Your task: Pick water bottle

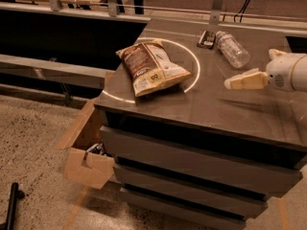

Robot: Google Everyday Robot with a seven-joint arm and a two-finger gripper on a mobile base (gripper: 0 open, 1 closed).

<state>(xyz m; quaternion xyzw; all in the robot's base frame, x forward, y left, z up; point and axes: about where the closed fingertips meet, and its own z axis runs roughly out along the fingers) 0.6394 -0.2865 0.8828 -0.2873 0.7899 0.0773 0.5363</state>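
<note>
Quick status for you: the pick hasn't happened yet, it's all approach so far and the whole grab-and-lift is left to do.

Going left to right: way off to the gripper's left and lower down, there's an open cardboard box on the floor beside the cabinet. On the cabinet top, well to the left of the gripper, a snack bag lies flat. Further along, a small dark packet sits beyond the gripper and to its left. The water bottle lies on its side just beside that packet, near the gripper's tip but clearly apart from it, a bit beyond and slightly left.

Then your gripper comes in from the right edge, hovering over the cabinet top and pointing left. It's fully open. It's got nothing in it and isn't touching the bottle. I'd say you need to reach further back before closing.
</note>
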